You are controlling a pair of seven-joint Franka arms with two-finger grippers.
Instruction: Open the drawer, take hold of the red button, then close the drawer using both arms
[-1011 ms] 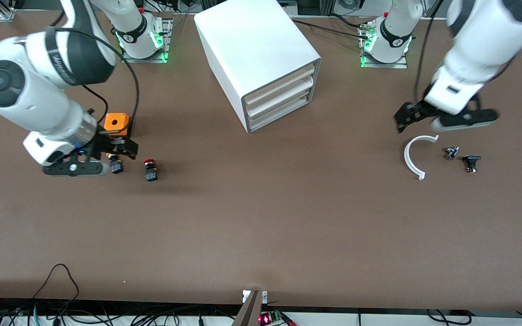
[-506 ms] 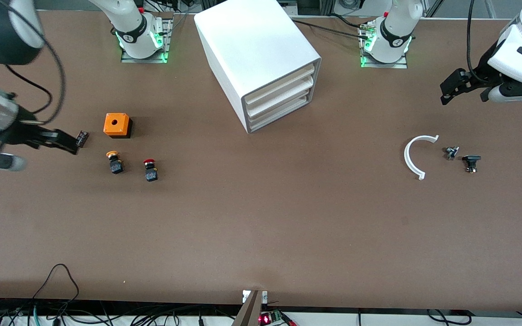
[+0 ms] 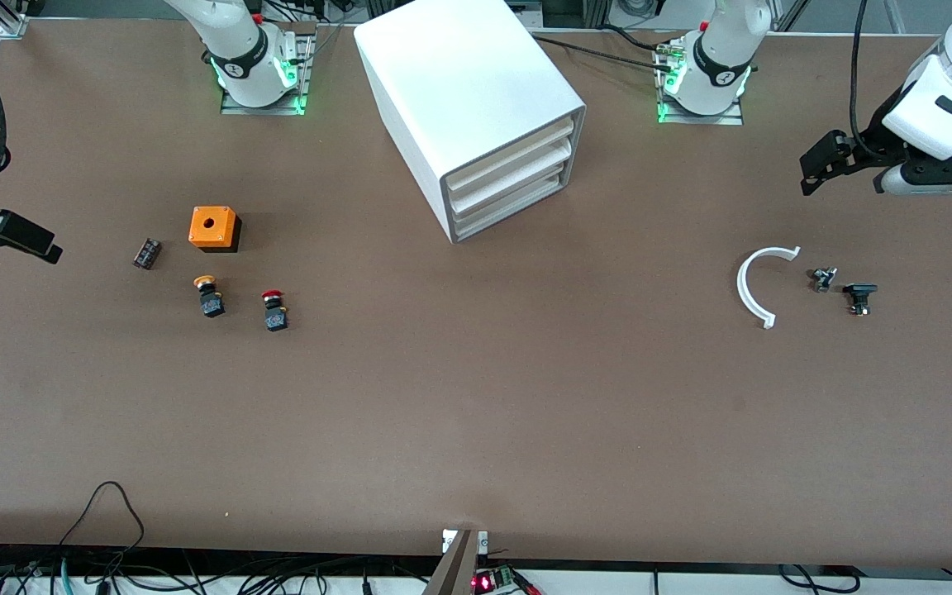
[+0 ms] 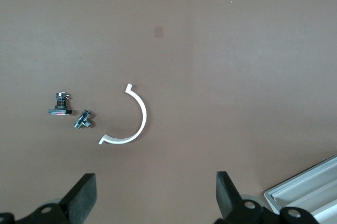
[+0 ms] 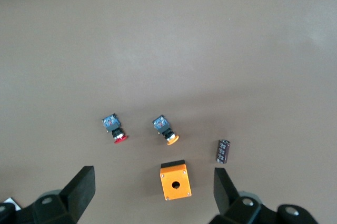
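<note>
The white cabinet stands at the table's middle between the arm bases, and its three drawers are all shut. The red-capped button lies on the table toward the right arm's end, and it also shows in the right wrist view. My right gripper is open and empty, high over the table's edge at that end; its open jaws show in the right wrist view. My left gripper is open and empty over the left arm's end; its open jaws show in the left wrist view.
An orange-yellow capped button lies beside the red one. An orange box with a hole and a small black cylinder lie just farther from the camera. A white arc, a small metal part and a black part lie toward the left arm's end.
My right gripper has pulled up and away from the buttons to the table's edge, and the small black cylinder now shows. My left gripper has risen away from the white arc.
</note>
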